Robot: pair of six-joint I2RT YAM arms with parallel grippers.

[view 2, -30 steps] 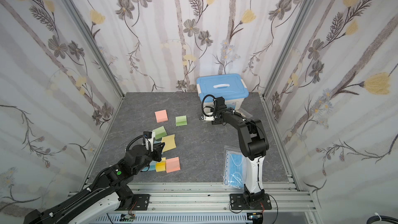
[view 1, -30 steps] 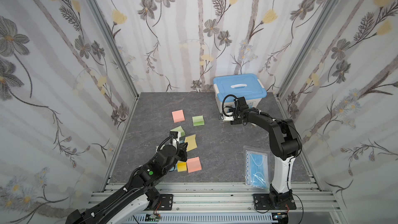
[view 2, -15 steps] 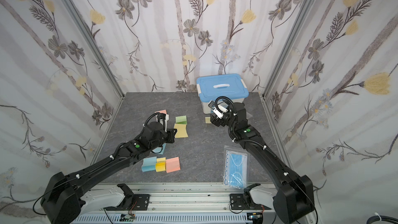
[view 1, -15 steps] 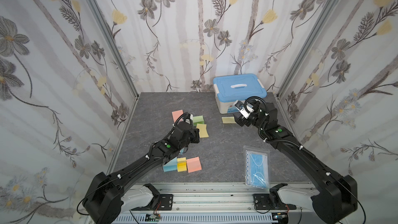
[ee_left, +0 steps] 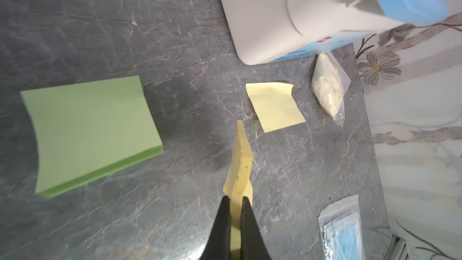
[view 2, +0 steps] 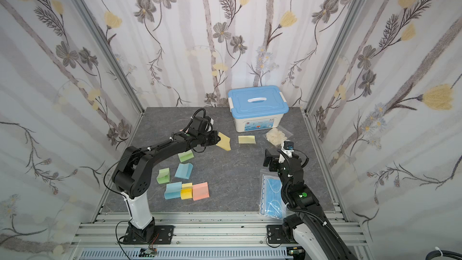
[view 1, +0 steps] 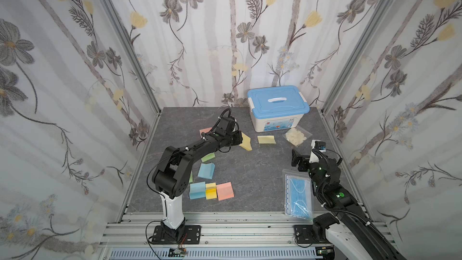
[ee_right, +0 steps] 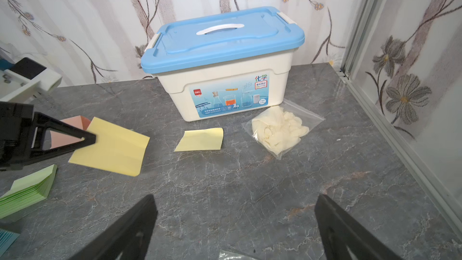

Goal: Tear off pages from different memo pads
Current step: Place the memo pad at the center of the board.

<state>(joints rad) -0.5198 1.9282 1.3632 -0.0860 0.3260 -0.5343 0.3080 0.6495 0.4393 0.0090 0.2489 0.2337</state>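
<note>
Yellow page (view 1: 246, 142) on edge, rightward

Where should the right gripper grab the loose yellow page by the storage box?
Likely the page at its curled edge nearest the glove bag, the open right gripper coming low from that side: the rest lies nearly flat, and only that edge lifts enough for a finger underneath.

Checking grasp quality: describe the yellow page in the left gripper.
The yellow page is a thin, pale square sheet, slightly bent. The left gripper is shut on one edge; the rest juts out tilted, apparently clear of the tabletop. Nothing else seems to touch it.
</note>
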